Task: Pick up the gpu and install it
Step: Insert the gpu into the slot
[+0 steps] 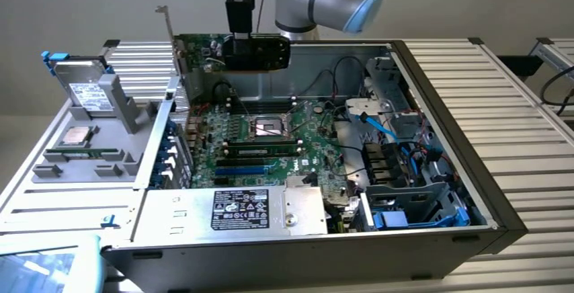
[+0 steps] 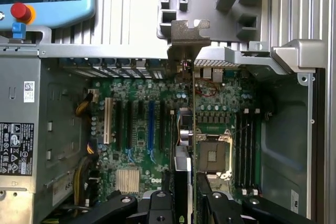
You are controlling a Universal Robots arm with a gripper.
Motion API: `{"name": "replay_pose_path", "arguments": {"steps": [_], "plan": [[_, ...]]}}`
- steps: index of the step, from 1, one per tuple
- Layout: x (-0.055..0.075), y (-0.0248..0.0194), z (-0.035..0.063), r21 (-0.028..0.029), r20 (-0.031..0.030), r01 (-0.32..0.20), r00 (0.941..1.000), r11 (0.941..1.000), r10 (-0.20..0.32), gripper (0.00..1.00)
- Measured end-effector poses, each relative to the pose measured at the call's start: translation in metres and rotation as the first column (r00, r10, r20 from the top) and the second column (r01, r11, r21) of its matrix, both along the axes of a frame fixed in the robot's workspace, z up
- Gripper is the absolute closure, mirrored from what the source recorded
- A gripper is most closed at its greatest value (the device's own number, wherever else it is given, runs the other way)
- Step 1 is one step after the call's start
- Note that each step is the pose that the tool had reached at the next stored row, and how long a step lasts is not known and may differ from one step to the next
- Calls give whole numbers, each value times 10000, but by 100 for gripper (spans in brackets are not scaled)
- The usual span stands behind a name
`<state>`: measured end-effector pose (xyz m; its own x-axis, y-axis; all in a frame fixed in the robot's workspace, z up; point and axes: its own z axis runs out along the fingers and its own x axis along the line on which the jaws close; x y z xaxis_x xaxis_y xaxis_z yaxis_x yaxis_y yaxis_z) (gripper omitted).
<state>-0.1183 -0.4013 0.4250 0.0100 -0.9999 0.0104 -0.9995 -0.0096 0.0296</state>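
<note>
An open computer case [image 1: 448, 138] lay on its side on a ribbed metal table, its motherboard [image 1: 260, 132] facing up. A robot arm reached down from above the far wall. Its gripper [image 1: 240, 36] held the gpu [image 1: 255, 54] in the air, well clear of the board. The card stood on edge, with the black cooler facing the exterior camera and the silver bracket [image 1: 167, 27] pointing to the exterior view's left.

In the wrist view the gpu [image 2: 190, 103] appeared edge-on as a thin line running down the middle. The gripper [image 2: 190, 195] had one black finger pressed against each face, so the jaws were narrowed onto the card and not empty. Below lay the motherboard [image 2: 136, 129] with its row of expansion slots [image 2: 151, 124] (one white, one blue, the rest dark).

The pick-up looked complete, as the card was lifted and firmly clamped. The install was not done, since no edge of the card touched a slot and the bracket [image 2: 189, 32] hung over the case's rear wall rather than in it. The card seemed to hang between the slots and the processor socket [image 2: 212, 153], though the edge-on view made the alignment hard to judge.

A hard drive [image 1: 76, 71] stood on a grey tray at the exterior view's left, untouched.
</note>
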Motion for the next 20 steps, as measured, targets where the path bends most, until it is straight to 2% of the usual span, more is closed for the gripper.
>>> {"name": "replay_pose_path", "arguments": {"steps": [5, 12, 16, 20], "plan": [[0, -28, -91, 56, 0, 0, 10000, 10000, 0, 72], [0, -77, -219, 213, 0, -1, 10000, 9998, 1, 72], [0, -144, -292, 334, 0, 0, 10000, 9994, 0, 72], [0, -252, -358, 477, 0, 0, 10000, 9989, 0, 72]]}}
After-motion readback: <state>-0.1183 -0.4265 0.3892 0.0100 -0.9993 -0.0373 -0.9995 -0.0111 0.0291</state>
